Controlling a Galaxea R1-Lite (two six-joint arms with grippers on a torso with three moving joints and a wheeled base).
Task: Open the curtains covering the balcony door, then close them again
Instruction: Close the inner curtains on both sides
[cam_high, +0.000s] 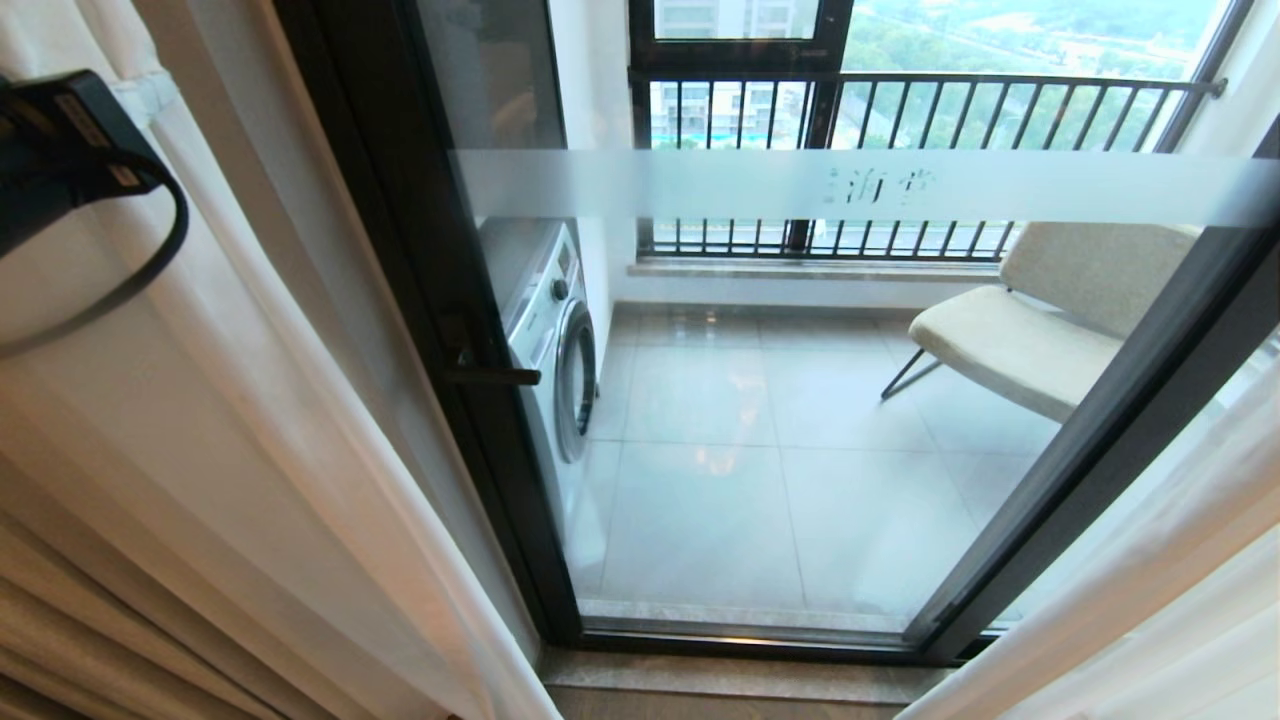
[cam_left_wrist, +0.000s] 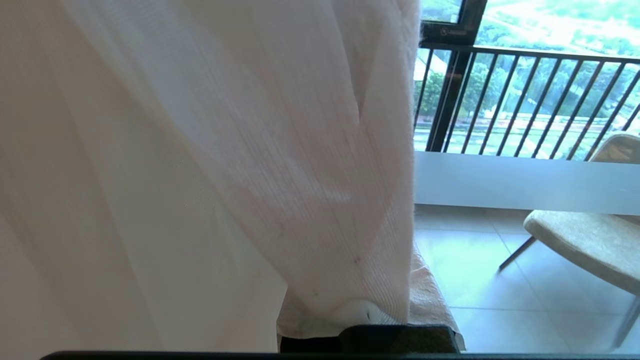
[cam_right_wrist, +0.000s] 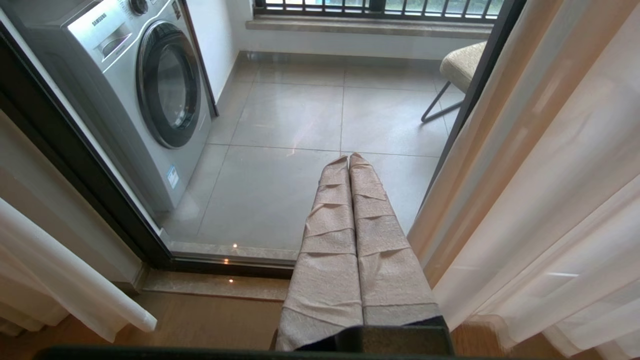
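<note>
The curtains (cam_high: 230, 430) hang drawn apart to both sides of the balcony door (cam_high: 760, 400), so the glass between them stands uncovered. On my left the white sheer falls in long folds, with the thicker beige layer bunched behind it in the lower corner of the head view; on my right another sheer panel (cam_high: 1150, 600) drapes past the dark slanted door frame.

My left jaws (cam_left_wrist: 370, 320) are pressed together on the edge of the left sheer: in the left wrist view the thin fabric gathers down into a tight pinch between my cloth-wrapped fingers (cam_left_wrist: 425, 300), and the cloth fills most of that view. In the head view only the black body of my left arm (cam_high: 60, 150) and a looping cable show at the upper left, against the sheer.

My right jaws (cam_right_wrist: 350, 165) hold nothing. Their two taped fingers (cam_right_wrist: 330, 240) lie flat against each other, pointing down toward the door's lower track, just beside the right sheer but apart from it.

Through the glass lies a balcony with a pale, glossy tiled floor (cam_high: 760, 440). A silver front-loading washing machine (cam_high: 555, 340) stands against the left wall, and a beige cushioned chair (cam_high: 1030, 320) on thin dark legs sits to the right. A frosted band (cam_high: 860, 187) with small characters crosses the glass, and a dark bar handle (cam_high: 490, 375) juts from the left frame. Beyond is a window with a black railing (cam_high: 900, 120). On my side, a stone threshold (cam_right_wrist: 215, 285) meets a wooden floor (cam_right_wrist: 200, 320).
</note>
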